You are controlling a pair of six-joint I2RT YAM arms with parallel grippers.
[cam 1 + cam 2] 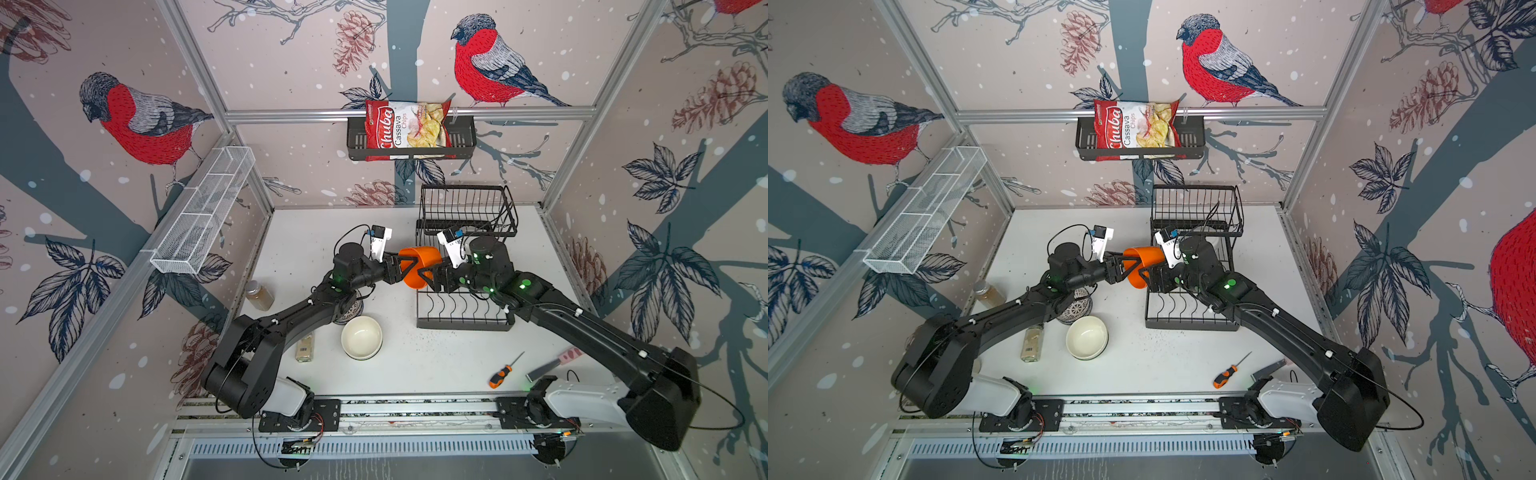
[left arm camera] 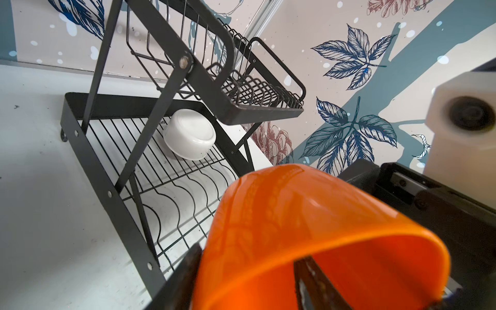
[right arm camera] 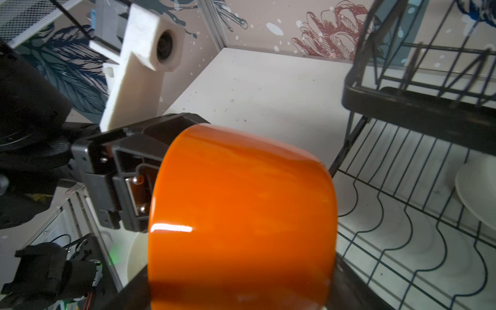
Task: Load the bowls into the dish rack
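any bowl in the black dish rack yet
Yes, a white round ceramic bowl sits on the lower tier of the black wire dish rack.

Orange bowl [image 3: 241, 214]: smooth, high gloss, with a sharp highlight. I cannot tell glazed ceramic from plastic.
Rack [image 2: 98, 171]: matt black coated metal, wire and flat strip.
White bowl [image 2: 189, 138]: glossy glaze.
Table [image 1: 436, 365]: matt white, speckled.
Chip bag [image 1: 405, 129]: shiny film.
Mesh tray [image 1: 203, 212]: white-coated wire.
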